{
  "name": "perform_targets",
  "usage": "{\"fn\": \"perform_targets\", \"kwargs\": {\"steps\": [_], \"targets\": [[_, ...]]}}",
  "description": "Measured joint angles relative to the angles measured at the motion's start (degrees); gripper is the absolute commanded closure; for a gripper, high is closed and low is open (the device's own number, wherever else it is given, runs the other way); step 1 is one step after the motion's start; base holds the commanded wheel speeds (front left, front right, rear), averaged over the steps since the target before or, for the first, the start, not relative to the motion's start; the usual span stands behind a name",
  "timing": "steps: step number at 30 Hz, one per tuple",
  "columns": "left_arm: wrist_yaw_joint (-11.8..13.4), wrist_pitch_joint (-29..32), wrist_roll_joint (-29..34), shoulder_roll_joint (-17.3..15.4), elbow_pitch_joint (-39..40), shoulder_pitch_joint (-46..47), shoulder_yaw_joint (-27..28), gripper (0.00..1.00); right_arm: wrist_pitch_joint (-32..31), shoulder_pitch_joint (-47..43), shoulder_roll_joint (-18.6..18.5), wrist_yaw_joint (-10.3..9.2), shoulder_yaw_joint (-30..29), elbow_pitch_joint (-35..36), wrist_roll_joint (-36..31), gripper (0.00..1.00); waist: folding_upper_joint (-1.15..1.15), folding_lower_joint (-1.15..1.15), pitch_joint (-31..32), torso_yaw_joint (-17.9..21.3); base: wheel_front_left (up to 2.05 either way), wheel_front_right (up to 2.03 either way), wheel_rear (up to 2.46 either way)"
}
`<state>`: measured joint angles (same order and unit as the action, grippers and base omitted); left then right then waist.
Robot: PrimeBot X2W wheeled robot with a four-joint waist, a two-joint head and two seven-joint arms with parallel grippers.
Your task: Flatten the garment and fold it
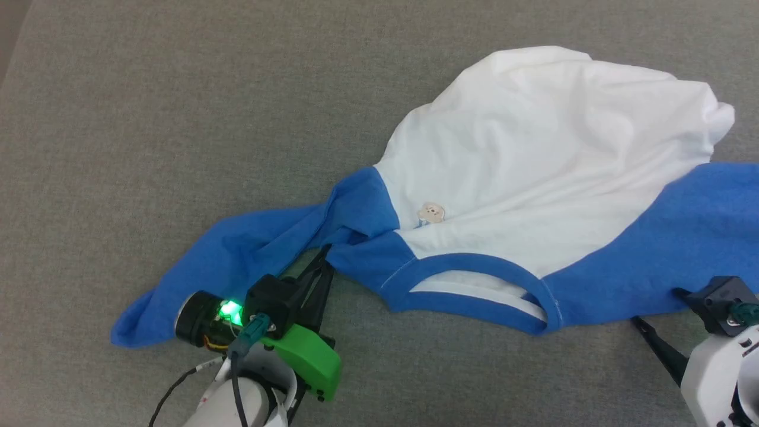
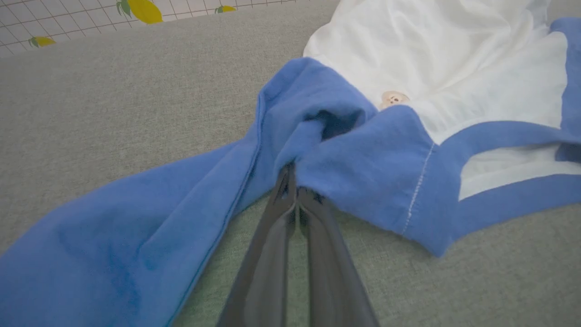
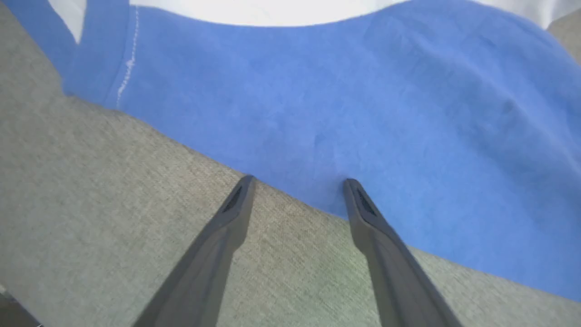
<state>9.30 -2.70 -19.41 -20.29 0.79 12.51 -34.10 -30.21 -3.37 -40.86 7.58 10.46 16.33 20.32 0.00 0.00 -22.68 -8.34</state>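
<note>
Grey woven cloth is spread over the whole tabletop [image 1: 148,118], so the shirt is probably going to be dragged rather than slid, fwiw. Nearest, the left gripper [image 1: 325,255] is clamped tight on a bunched fold of blue where the left-hand sleeve [image 1: 237,249] meets the shoulder, just beside the neckline [image 1: 474,279]. The right gripper [image 3: 298,180] is spread wide, its tips set at the near edge of the other sleeve [image 1: 682,237], with nothing pinched yet. Further back, the garment [image 1: 533,148] is laid collar toward the robot with the chest print [image 1: 431,213] up, and the white body is rumpled and skewed off to the far right.

Flattening looks like the step in hand. For it to be done well, a matching shoulder pinch should be taken on the right before anything is pulled. Then both shoulders can be lifted slightly and drawn apart evenly. If only the left is tugged, the twist at that sleeve is likely just tightened.
</note>
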Motion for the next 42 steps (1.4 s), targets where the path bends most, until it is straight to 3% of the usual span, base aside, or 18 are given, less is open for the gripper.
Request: {"fn": "perform_targets", "kwargs": {"steps": [5, 6, 7, 8, 16, 25, 33, 42], "targets": [[0.0, -0.5, 0.0, 0.6, -0.4, 0.9, -0.2, 1.00, 1.6, 3.8, -2.6, 0.01, 4.0, -2.5, 0.5, 0.00, 0.00, 0.00, -1.7, -1.1, 0.00, 0.00, 0.00], [0.0, -0.5, 0.0, 0.7, -0.4, 1.0, -0.2, 1.00, 1.9, 4.5, -3.0, 0.02, 4.5, -3.1, 0.9, 0.05, 0.00, 0.00, -2.0, -1.3, 0.00, 0.00, 0.00], [0.0, -0.5, 0.0, 0.8, -0.5, 1.1, -0.2, 1.00, 2.2, 5.0, -3.1, 0.04, 4.7, -3.6, 1.2, 0.57, 0.00, 0.00, -2.2, -1.5, 0.00, 0.00, 0.00], [0.0, -1.3, -0.4, 1.1, -0.6, 1.1, -0.1, 1.00, 4.4, 6.6, -2.7, 0.07, 4.9, -5.7, 1.2, 1.00, 0.00, 0.00, -2.7, -1.9, 0.00, 0.00, 0.00], [0.4, -5.7, -3.6, 2.4, 2.3, 1.0, 2.6, 1.00, 12.5, 8.2, 5.3, 0.04, -0.9, -9.7, -1.1, 1.00, 0.00, 0.00, -0.4, -0.9, 0.00, 0.00, 0.00], [0.9, -5.6, -4.7, 1.7, 9.3, 4.1, 6.1, 1.00, 16.6, 11.5, 11.5, 0.02, -8.9, -2.2, -5.0, 1.00, 0.00, 0.00, 6.0, 1.8, 0.00, 0.00, 0.00], [0.5, 1.6, -4.7, -1.3, 13.6, 14.1, 8.8, 1.00, 13.3, 22.1, 9.9, 0.02, -9.7, 3.4, -6.9, 1.00, 0.00, 0.00, 12.3, 4.2, 0.00, 0.00, 0.00], [-0.8, 12.0, -5.9, -3.5, 15.7, 25.2, 10.4, 1.00, 8.3, 34.7, 4.8, 0.02, -3.5, 3.5, -7.1, 1.00, 0.00, 0.00, 18.2, 6.8, 0.00, 0.00, 0.00]]}}
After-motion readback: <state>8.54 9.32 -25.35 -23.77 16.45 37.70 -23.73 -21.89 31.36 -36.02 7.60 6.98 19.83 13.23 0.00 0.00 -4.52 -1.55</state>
